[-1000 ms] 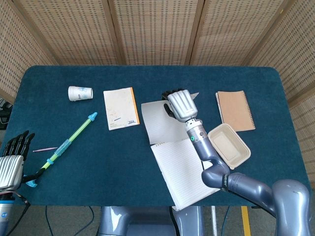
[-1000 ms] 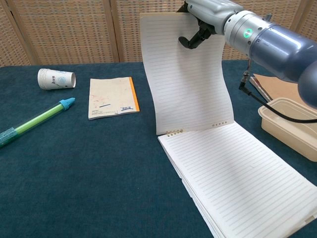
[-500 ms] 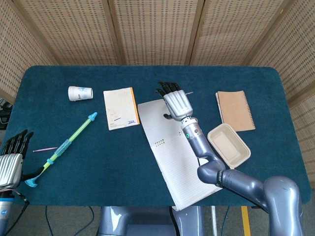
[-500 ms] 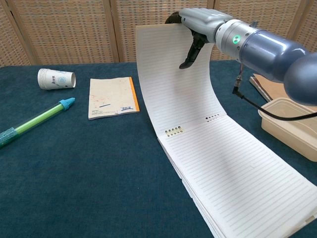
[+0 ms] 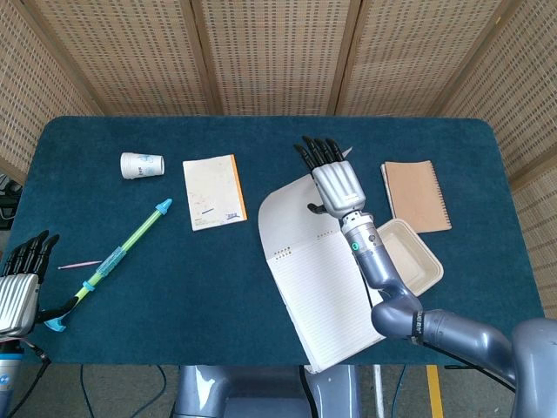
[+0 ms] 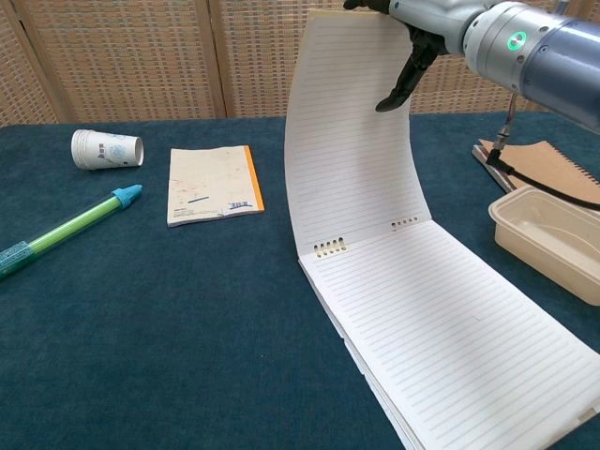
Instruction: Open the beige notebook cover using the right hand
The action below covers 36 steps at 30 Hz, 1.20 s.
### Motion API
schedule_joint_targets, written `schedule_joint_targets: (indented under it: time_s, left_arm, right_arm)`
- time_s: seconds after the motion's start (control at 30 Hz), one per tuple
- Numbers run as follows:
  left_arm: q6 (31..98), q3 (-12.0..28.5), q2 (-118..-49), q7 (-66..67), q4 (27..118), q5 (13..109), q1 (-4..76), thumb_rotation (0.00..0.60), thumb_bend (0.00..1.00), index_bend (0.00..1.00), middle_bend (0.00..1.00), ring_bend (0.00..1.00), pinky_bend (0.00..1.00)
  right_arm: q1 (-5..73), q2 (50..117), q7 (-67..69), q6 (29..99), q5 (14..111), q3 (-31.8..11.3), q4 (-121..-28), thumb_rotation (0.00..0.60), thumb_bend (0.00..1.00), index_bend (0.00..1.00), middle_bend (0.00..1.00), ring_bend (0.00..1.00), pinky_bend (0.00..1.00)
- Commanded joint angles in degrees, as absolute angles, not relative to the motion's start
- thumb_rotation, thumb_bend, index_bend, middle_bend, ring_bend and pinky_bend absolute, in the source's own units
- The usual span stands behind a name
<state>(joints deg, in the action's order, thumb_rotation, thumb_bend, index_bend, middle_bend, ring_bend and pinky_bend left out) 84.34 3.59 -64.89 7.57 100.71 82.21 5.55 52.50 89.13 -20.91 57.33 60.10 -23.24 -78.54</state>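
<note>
One lined cover (image 6: 352,131) of the notebook (image 5: 326,296) stands curled up, right hand (image 5: 338,185) open at its top edge. Left hand (image 5: 19,287) idles at 8 o'clock, fingers apart. Cup (image 5: 142,165) print's unreadable.

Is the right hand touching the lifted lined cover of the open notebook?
Touching. In the chest view the right hand is open at the top edge of the raised lined cover, its thumb lying against the lined face.

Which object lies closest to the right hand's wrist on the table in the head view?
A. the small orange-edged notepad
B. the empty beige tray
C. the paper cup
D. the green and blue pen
B: in the head view the empty beige tray sits right beside the forearm just below the right hand, while the cup, pen and notepad all lie off to the left of the raised notebook cover.
</note>
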Motion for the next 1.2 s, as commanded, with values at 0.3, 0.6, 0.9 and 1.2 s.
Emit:
schedule_joint_targets:
  time_s: [0.3, 0.6, 0.9, 1.2]
  left_arm:
    - [86.1, 3.7, -63.8, 6.0, 101.7, 83.2, 4.9, 0.6, 0.19, 0.0, 0.0, 0.0, 0.04]
    - [85.7, 3.8, -63.5, 5.2, 101.1, 82.4, 4.8, 0.6, 0.19, 0.0, 0.0, 0.0, 0.04]
    - [85.0, 3.4, -64.6, 7.4, 100.5, 82.2, 4.9, 0.6, 0.19, 0.0, 0.0, 0.0, 0.04]
    - [86.0, 2.8, -65.4, 9.2, 100.8, 83.8, 4.7, 0.6, 0.19, 0.0, 0.0, 0.0, 0.04]
  right_arm:
    - [55.2, 85.1, -30.5, 59.5, 53.2, -25.7, -87.8, 0.6, 0.0, 0.0, 0.0, 0.0, 0.0]
    - [55.3, 83.9, -33.4, 61.6, 51.3, -23.5, -90.1, 0.6, 0.0, 0.0, 0.0, 0.0, 0.0]
    - [42.2, 77.5, -25.0, 71.6, 62.8, -12.9, -95.4, 0.6, 0.0, 0.0, 0.0, 0.0, 0.0]
    - [28.5, 74.7, -13.3, 83.4, 75.5, -3.1, -96.9, 0.6, 0.0, 0.0, 0.0, 0.0, 0.0]
